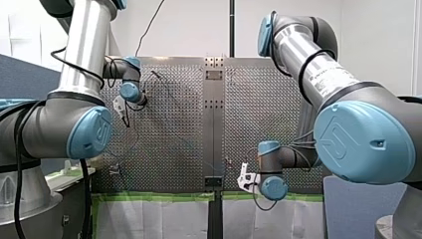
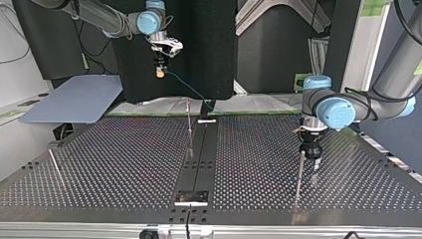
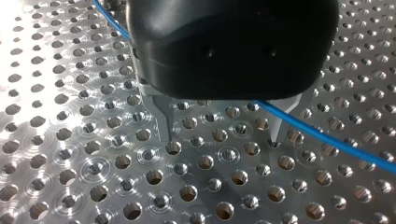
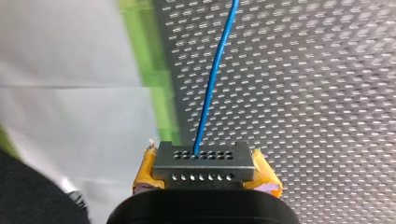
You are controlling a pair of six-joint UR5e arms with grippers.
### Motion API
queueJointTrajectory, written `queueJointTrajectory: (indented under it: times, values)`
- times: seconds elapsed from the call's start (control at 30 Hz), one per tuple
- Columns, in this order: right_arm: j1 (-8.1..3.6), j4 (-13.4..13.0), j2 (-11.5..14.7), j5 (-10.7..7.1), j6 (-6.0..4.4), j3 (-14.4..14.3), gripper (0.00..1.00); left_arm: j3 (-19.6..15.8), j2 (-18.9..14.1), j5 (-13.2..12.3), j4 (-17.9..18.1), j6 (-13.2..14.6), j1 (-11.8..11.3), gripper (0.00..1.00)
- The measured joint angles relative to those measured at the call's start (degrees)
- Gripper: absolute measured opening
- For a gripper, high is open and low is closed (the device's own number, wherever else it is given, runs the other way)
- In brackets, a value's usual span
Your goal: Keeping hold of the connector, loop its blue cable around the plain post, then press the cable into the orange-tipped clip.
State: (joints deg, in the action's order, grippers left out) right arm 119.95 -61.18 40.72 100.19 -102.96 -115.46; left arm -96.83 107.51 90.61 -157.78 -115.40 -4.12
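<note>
In the right wrist view my right gripper (image 4: pixel 204 179) is shut on a grey connector (image 4: pixel 204 161), its yellow pads (image 4: pixel 145 173) on both sides. The blue cable (image 4: pixel 215 74) leaves the connector and runs ahead over the perforated table. The top view has this gripper (image 2: pixel 160 69) raised at the far left, with the cable (image 2: pixel 186 85) slanting down to the table edge. My left gripper (image 3: pixel 222 140) hovers just above the plate, its metal fingers (image 3: pixel 163 123) open and empty. The cable (image 3: pixel 327 140) lies beside one finger. A thin upright post (image 2: pixel 300 174) stands next to that gripper (image 2: pixel 313 159).
Two more thin posts rise from the perforated table (image 2: pixel 124 164), one (image 2: pixel 189 122) near the dark centre strip and one (image 2: pixel 54 164) at the top view's left. Green tape (image 1: pixel 159 196) and white sheeting line the table edge by my right gripper (image 1: pixel 245 178).
</note>
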Motion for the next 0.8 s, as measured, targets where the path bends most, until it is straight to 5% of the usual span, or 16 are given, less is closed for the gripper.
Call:
queueJointTrajectory:
  times: [0.53,0.8]
  values:
    - [-1.71,-4.6,7.7,-1.35,0.26,-2.2,0.00,0.0,0.0,0.1,-0.1,0.0,0.1,1.00]
    - [-1.85,-5.2,11.6,-1.66,1.59,-2.2,0.00,0.0,0.0,0.1,-0.1,0.0,0.1,1.00]
